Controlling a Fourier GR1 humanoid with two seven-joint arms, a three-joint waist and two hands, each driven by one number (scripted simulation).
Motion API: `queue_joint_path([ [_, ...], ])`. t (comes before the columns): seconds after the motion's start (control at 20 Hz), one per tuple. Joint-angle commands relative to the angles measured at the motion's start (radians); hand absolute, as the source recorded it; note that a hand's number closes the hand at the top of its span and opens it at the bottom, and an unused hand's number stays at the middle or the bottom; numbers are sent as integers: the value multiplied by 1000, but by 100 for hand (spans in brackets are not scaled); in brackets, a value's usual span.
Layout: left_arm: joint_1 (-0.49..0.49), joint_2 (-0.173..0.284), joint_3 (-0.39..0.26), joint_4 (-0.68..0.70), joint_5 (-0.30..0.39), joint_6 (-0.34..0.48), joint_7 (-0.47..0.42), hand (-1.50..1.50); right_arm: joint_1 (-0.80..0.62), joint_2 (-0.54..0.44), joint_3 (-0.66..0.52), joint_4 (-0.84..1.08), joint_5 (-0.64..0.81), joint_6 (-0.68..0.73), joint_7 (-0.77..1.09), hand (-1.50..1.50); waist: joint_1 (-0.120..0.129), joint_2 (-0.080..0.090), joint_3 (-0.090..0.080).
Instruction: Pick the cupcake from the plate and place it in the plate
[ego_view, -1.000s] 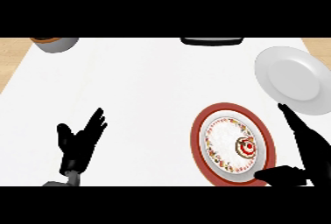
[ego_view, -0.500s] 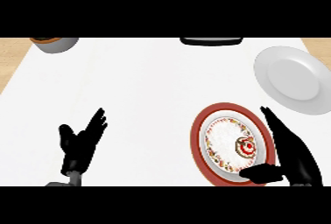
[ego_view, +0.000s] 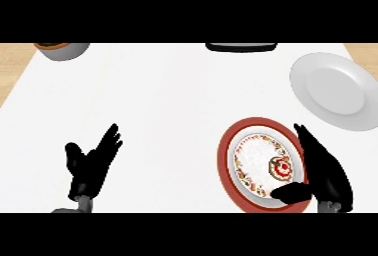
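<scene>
Fingers of your right hand (ego_view: 323, 170) are lying straight beside the cupcake (ego_view: 281, 167), gripping nothing; it is sitting on the red-rimmed plate (ego_view: 226, 150). Your left hand (ego_view: 90, 165) is resting open on the white tabletop (ego_view: 170, 100), with the white plate (ego_view: 336, 90) lying beyond.

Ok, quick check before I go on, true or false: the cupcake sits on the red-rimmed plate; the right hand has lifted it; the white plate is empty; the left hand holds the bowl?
1. The cupcake sits on the red-rimmed plate. True.
2. The right hand has lifted it. False: the cupcake rests on the plate, the hand open beside it.
3. The white plate is empty. True.
4. The left hand holds the bowl. False: it rests open at lower left, far from the bowl.
</scene>
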Motion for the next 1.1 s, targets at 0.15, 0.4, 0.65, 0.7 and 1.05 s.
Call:
queue_joint_path([
  [0.15,74,19,17,-95,4,-47,54,0,-16,-7,-76,125,-20,4,-132,-150,1,1,-2],
  [0.4,-9,-35,4,-57,-62,30,73,0,-24,9,1,154,38,85,-77,150,-2,2,-2],
  [0.65,-63,-26,75,97,-29,-41,-17,0,-29,10,22,189,107,40,-159,150,-4,2,-2],
  [0.7,26,-17,41,-67,-29,-40,93,0,-61,24,0,233,121,13,-180,150,1,1,-2],
  [1.05,-51,-43,75,102,-54,-41,-13,0,-109,75,76,292,211,-43,-229,150,-1,4,-2],
])
